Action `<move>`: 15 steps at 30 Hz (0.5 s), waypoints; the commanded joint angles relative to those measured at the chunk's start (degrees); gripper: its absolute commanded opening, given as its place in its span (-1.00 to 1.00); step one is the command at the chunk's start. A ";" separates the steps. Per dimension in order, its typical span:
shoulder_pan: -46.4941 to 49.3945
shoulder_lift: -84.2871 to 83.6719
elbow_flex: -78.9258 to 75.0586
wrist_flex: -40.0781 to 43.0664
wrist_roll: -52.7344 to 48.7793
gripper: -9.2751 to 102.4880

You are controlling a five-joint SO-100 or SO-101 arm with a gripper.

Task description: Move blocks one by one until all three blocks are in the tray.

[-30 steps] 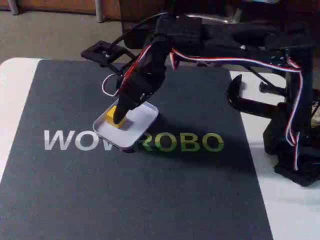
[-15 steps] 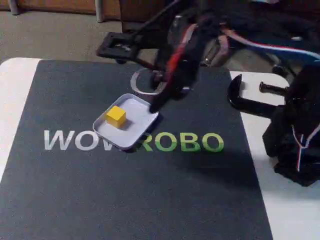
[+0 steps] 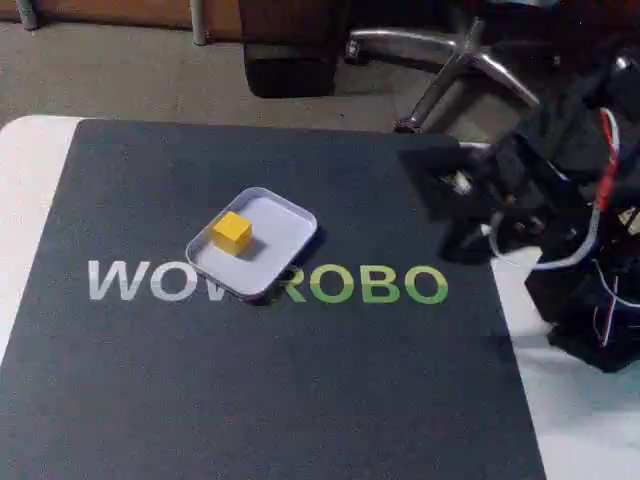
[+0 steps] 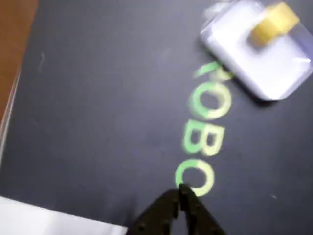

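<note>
Pulled back from above the tray [image 3: 270,245], the gripper [image 4: 182,190] is now hanging near the mat's [image 3: 300,380] right edge, fingertips pressed together. Yellow block [image 3: 232,232] is sitting inside the tray, open mat surrounding.

1. We are seeing bare dark mat [image 3: 300,390] lying open all around the tray [image 3: 285,225].
2. A yellow cube [image 3: 232,232] is occupying the tray's left part; the right part is lying free.

one yellow block [image 3: 232,232], one tray [image 3: 281,252]
</note>
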 commanded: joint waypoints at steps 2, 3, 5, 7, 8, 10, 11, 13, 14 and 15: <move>-1.67 23.20 14.77 2.29 -3.34 -0.98; -1.93 27.51 17.84 3.43 -4.13 -0.98; -2.02 27.51 20.39 3.43 -4.48 -0.98; -2.99 27.51 22.50 1.93 -2.37 -0.98; -3.60 27.51 24.08 1.14 -2.02 -0.98; -4.39 27.51 28.13 -1.32 -1.32 -0.98; -4.92 27.51 30.85 -2.20 -1.76 -0.98; -3.34 27.51 35.51 -5.27 -2.64 -0.98; -1.93 27.33 35.51 -4.92 -2.64 -0.98; -1.41 27.51 35.51 -4.75 -1.93 -0.98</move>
